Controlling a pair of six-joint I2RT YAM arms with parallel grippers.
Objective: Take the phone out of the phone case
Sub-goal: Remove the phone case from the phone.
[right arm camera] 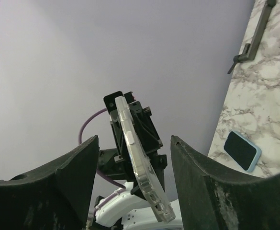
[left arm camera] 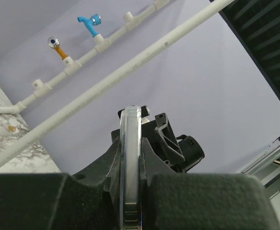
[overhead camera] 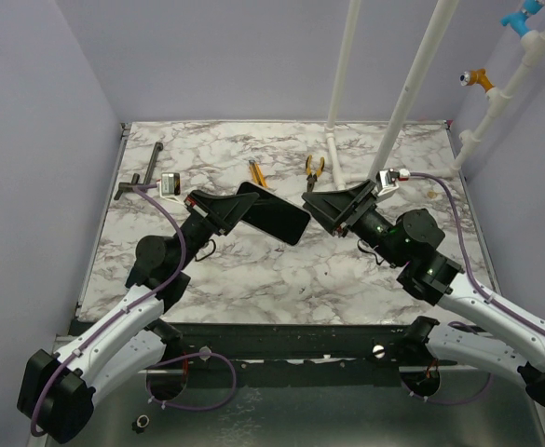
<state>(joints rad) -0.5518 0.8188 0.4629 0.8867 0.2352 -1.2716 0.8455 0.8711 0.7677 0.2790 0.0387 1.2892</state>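
No readable text, label, brand or number anywhere. Only small dark print on the white pipe (left arm camera: 166, 42), too tiny to read.

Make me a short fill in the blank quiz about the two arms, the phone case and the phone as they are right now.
1. The left gripper has its jaws clamped on the clear phone ___.
2. The right gripper holds nothing, and its jaws stand ___.
3. In the right wrist view, a dark phone with a light ___ rim lies flat on the marble table.

Missing words: case; open; blue.
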